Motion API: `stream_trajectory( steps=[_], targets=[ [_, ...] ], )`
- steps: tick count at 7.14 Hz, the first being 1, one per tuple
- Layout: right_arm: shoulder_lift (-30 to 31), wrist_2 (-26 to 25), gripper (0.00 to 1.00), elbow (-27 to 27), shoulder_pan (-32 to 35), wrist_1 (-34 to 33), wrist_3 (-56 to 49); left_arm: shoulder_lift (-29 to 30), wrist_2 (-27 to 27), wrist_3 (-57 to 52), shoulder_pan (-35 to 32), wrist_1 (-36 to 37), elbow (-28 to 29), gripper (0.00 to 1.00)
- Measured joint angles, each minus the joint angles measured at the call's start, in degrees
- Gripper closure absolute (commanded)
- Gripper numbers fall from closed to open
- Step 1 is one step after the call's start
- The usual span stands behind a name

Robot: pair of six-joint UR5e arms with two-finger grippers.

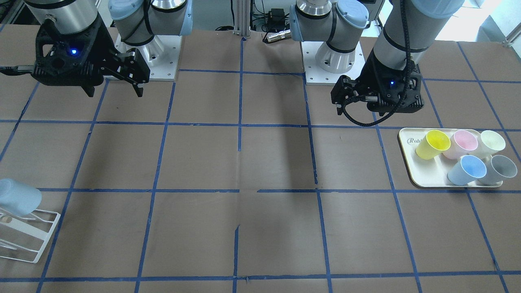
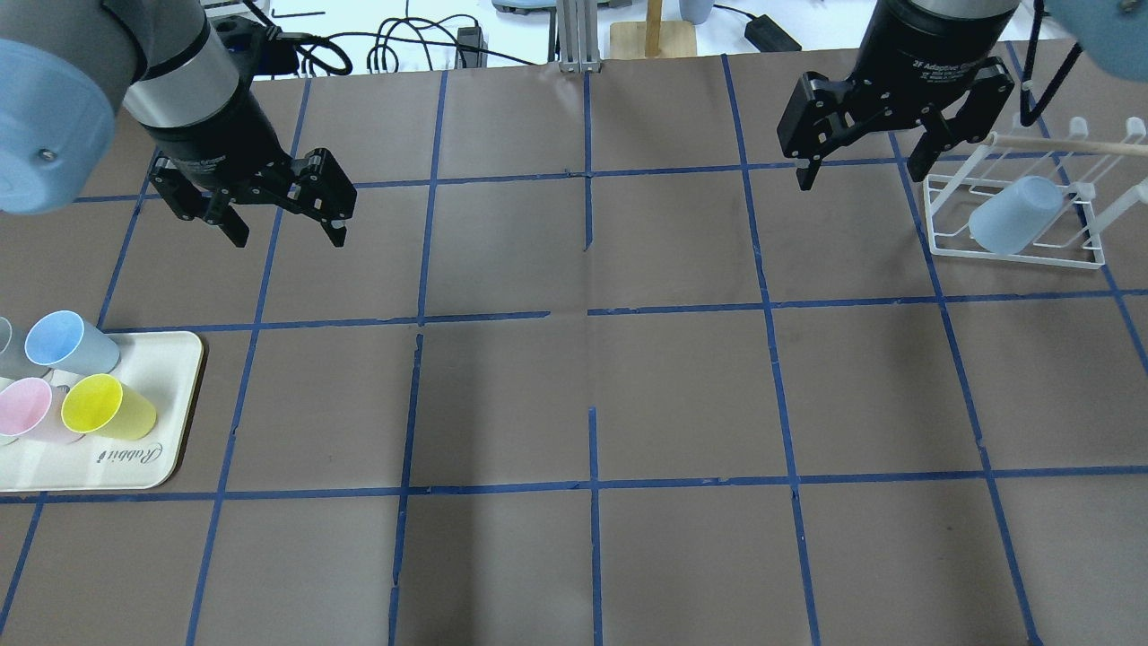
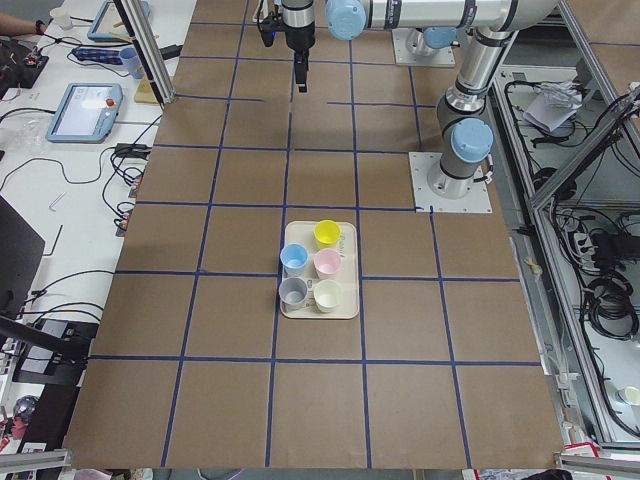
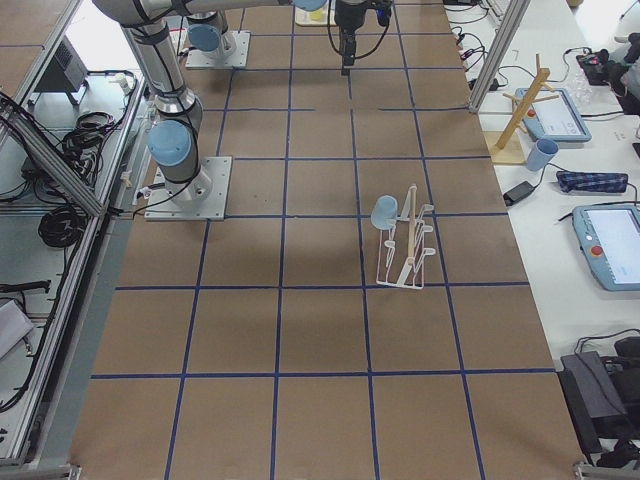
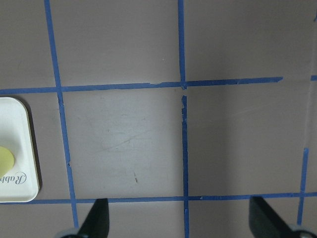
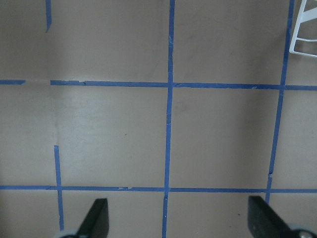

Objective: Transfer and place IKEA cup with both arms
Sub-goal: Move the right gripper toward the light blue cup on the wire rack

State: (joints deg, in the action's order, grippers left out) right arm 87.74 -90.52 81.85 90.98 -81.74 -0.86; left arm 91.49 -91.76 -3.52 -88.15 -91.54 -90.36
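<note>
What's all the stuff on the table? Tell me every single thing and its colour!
Brown table with blue tape grid: one, under everything.
Cream plastic tray: one, at the robot's left end.
Yellow plastic cup: one, on the tray.
Pink plastic cup: one, on the tray.
Pale cream plastic cup: one, on the tray.
Grey plastic cup: one, on the tray.
Light-blue tray cup: one, on the tray beside the grey one.
White wire rack: one, at the robot's right end.
Light-blue rack cup: one, tilted on the rack.
Left gripper: one, black, open, empty.
Right gripper: one, black, open, empty.

Pale-blue IKEA cup (image 2: pixel 1013 215) tilted on rack (image 2: pixel 1013 260)
</note>
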Motion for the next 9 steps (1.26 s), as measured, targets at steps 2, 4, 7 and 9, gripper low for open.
stream_trajectory(
  steps=[2, 4, 7, 9],
  targets=[
    [-0.02, -0.01, 0.00, -0.05, -0.07, -0.02, -0.01, 0.00, 0.06, 0.00, 0.00, -0.04, 0.00, 0.00],
    [-0.03, -0.03, 0.00, -0.12, -0.20, -0.12, -0.04, 0.00, 0.31, 0.02, 0.02, -0.04, 0.01, 0.00],
    [-0.10, -0.08, 0.00, -0.27, -4.61, -2.13, -2.58, 0.00, 1.38, 0.07, 0.16, 0.01, 0.10, 0.00],
    [-0.61, -0.12, 0.00, 0.28, -12.21, -4.53, -7.51, -0.04, 1.47, 0.01, 0.17, 0.04, 0.11, 0.00]
  ],
)
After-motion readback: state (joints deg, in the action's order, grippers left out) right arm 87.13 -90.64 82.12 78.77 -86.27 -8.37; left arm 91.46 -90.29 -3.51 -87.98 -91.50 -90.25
